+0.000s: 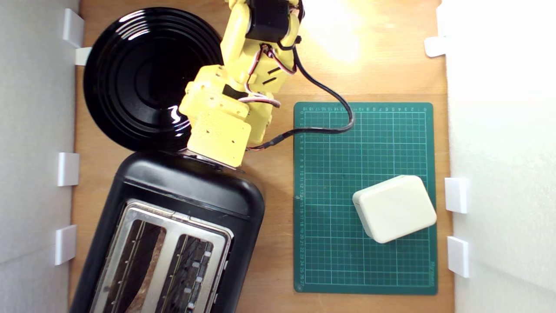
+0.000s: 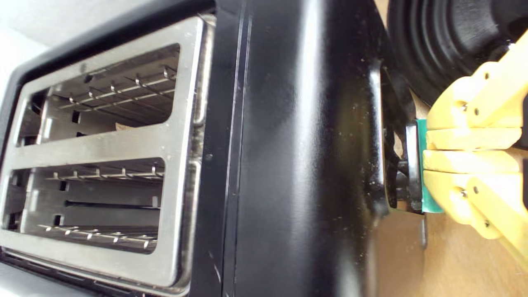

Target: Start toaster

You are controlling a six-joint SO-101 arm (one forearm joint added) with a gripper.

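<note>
The toaster (image 1: 173, 226) lies in the near-left part of the table (image 1: 278, 182) as the exterior view shows it, its glossy black body angled so that the far end points toward the arm. Its silver slot plate (image 1: 165, 256) faces up, with two slots and thin wire guides inside; a brown slice shows in the slot on the exterior view's left. In the wrist view the same slot plate (image 2: 103, 152) fills one side of the picture, and the black shell (image 2: 301, 165) runs across the middle.

The yellow arm (image 1: 243, 78) reaches down from the far edge and its wrist block hangs over the far end of the toaster. In the wrist view the gripper (image 2: 427, 149) has its two yellow fingers (image 2: 470, 138) pressed together with no gap between them, clenched on nothing. Their tips touch the small teal-green lever knob (image 2: 421, 165) at the toaster's end face, where a black lever arm sticks out of the shell.

Just beyond the toaster, on the far left of the exterior view, sits a round black plate (image 1: 143, 74), partly under the arm. To the exterior view's right lies a green cutting mat (image 1: 369, 130) with a white grid, and on it a small cream rounded box (image 1: 394, 208), well apart from the toaster. A black cable (image 1: 334, 113) curls from the arm over the mat's far-left corner.
</note>
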